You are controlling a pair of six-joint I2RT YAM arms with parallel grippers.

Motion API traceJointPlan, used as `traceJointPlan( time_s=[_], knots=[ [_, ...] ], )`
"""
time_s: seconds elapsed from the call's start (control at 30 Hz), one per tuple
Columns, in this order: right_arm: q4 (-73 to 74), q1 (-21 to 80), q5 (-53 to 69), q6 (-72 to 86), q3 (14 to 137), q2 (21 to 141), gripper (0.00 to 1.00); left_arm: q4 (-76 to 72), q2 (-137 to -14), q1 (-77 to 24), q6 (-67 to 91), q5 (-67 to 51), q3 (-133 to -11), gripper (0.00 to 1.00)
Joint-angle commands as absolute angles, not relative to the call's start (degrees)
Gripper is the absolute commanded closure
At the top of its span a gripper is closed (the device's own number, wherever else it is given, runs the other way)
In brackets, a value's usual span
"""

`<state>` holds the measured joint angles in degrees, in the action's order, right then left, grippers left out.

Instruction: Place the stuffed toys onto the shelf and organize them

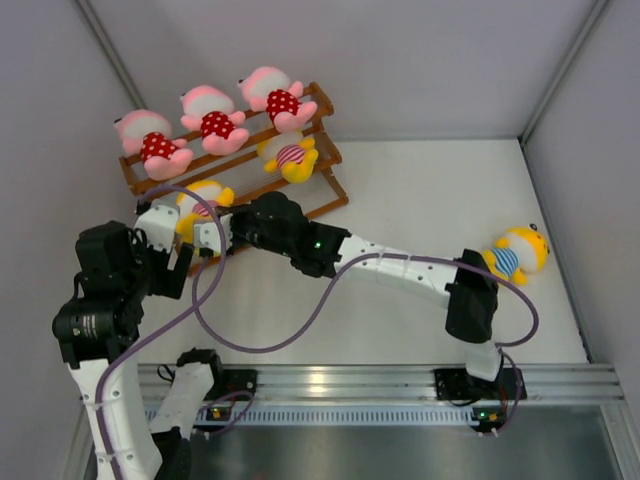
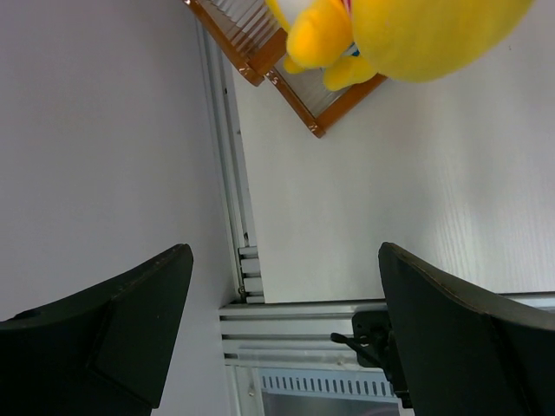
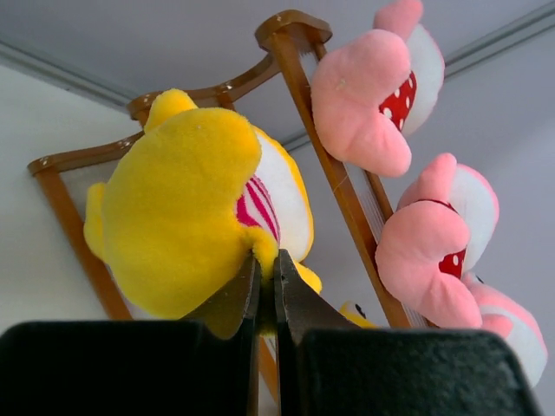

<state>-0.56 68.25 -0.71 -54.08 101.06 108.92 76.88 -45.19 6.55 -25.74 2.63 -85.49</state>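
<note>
The right gripper (image 3: 267, 260) is closed almost fully, pinching a thin fold of a yellow toy (image 3: 182, 217) in a pink-striped shirt. In the top view this toy is held at the left end of the middle tier of the shelf (image 1: 325, 208), in the upper left of the frame. Whether it is seated there cannot be told. The left gripper (image 2: 286, 251) is spread wide and holds nothing.

Hazards:
- The fold may slip from so thin a pinch.
- The plush may be dragged off the tier on release if it clings to the fingers.
- The pink toys (image 1: 210, 118) on the tier above or the second yellow toy (image 1: 290, 155) on the same tier may be knocked by a careless retreat.
- The left arm is placed just beside the right gripper, so contact is possible.

Open room is found on the table (image 1: 400, 200) at centre and right, between the shelf and the blue-striped toy (image 1: 512, 258) near the right edge.
</note>
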Motion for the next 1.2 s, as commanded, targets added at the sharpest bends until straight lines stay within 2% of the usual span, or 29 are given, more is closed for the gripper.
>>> traceJointPlan(
  time_s=[0.0, 0.33, 0.57, 0.73, 0.97, 1.17],
  knots=[
    [-8.52, 65.92, -2.37, -50.81, 106.43, 113.19, 1.0, 76.82, -44.91, 5.63, -26.28, 4.3, -85.43, 0.05],
    [-15.72, 63.46, -8.96, -47.12, 118.1, 128.66, 1.0, 76.55, -44.65, 4.57, -25.93, 9.76, -84.46, 0.05],
    [-16.52, 62.49, -8.09, -46.41, 123.84, 135.6, 1.0, 76.73, -44.3, 4.22, -25.84, 10.02, -83.76, 0.05],
    [-17.58, 61.26, -8.88, -45.0, 124.8, 137.72, 1.0, 76.73, -44.38, 4.13, -25.75, 9.76, -83.41, 0.05],
    [-19.34, 61.96, -0.27, -45.53, 117.78, 132.98, 0.98, 76.73, -44.56, 4.04, -26.02, 9.84, -83.15, 0.05],
    [-16.35, 62.4, 3.95, -44.65, 121.55, 134.12, 0.98, 76.82, -44.47, 4.04, -25.93, 9.84, -83.23, 0.05]
  ],
)
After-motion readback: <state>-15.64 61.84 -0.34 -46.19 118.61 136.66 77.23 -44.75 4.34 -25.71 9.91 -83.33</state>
